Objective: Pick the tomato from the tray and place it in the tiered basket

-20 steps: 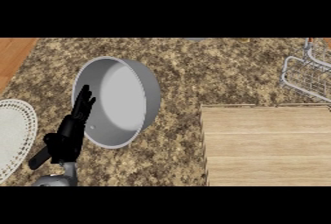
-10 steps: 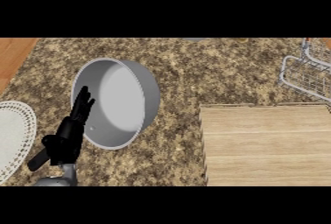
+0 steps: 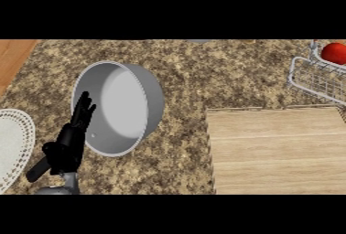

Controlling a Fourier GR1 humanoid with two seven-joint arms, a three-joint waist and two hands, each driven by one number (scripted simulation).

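Left hand (image 3: 67, 146) low at left, fingers straight and upright, holding nothing, just beside left rim of grey round pan (image 3: 121, 109), white plate (image 3: 12, 146) at left edge, wooden tray (image 3: 277, 151) on speckled table (image 3: 223, 73), tomato (image 3: 334, 52) in wire tiered basket (image 3: 316, 81), top right corner.

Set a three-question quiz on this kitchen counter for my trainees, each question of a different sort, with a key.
1. True or false: the tomato lies on the wooden tray.
2. Which is nearest the left hand? A) wire basket B) grey bowl C) wooden tray
3. Fill in: a white ____ shows at the view's left edge.
Key: 1 false, it sits in the wire basket; 2 B; 3 plate.
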